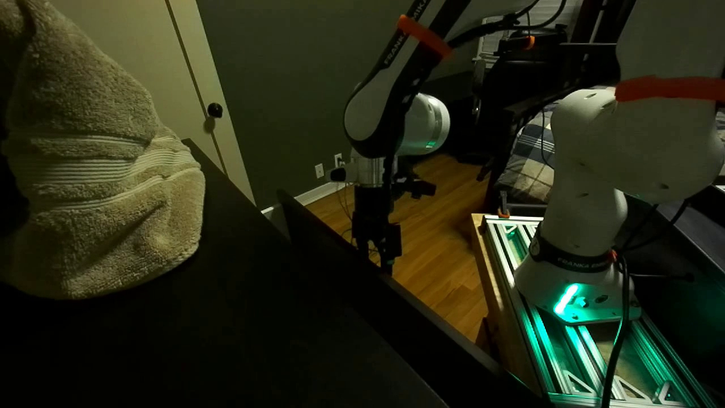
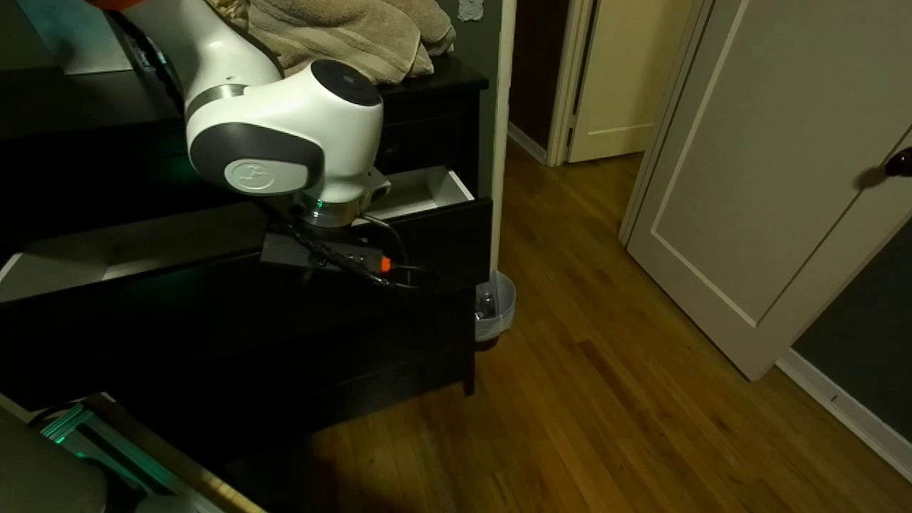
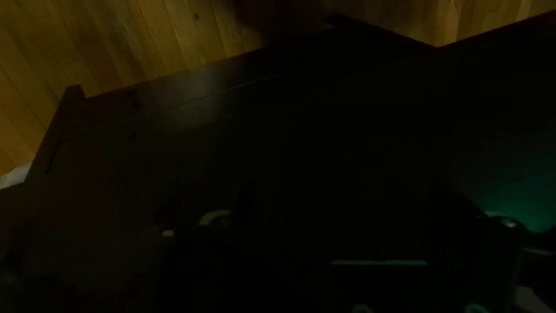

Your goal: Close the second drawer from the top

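A black dresser [image 2: 456,92] has one drawer pulled out below a shut top drawer [image 2: 420,142]. The open drawer [image 2: 456,231] has a dark front and pale inner walls. In an exterior view, its front panel [image 1: 317,243] stands out from the dresser. My gripper [image 1: 375,258] points down at the outer side of that panel, close to its top edge; I cannot tell if it touches. In the wrist view my gripper [image 3: 343,195] is very dark, with its fingers apart and nothing seen between them. The dark drawer fronts [image 3: 182,117] fill most of that view.
A beige towel [image 1: 113,198] lies on the dresser top, also seen in an exterior view [image 2: 342,35]. The robot's base stands on a metal-framed table [image 1: 538,323] facing the dresser. A waste bin [image 2: 499,306] stands beside the dresser, and a bed [image 1: 527,153] is behind.
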You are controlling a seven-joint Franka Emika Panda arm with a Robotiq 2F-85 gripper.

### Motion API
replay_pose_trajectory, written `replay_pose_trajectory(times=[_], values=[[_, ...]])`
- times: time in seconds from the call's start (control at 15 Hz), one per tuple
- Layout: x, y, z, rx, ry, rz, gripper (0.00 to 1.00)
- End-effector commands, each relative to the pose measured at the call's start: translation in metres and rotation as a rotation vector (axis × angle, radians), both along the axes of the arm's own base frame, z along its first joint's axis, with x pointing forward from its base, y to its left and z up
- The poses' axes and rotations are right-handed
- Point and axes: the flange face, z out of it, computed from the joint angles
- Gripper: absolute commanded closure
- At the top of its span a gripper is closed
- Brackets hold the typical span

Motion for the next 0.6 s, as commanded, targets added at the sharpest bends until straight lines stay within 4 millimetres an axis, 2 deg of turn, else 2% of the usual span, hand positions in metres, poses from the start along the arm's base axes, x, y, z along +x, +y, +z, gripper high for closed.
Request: replay_pose_trajectory(times=[0.0,0.53], values=[[0.001,0.018,-0.013,0.080,-0.034,0.060,0.00],[0.004,0.055,-0.031,0.280,-0.119,0.111,0.00]])
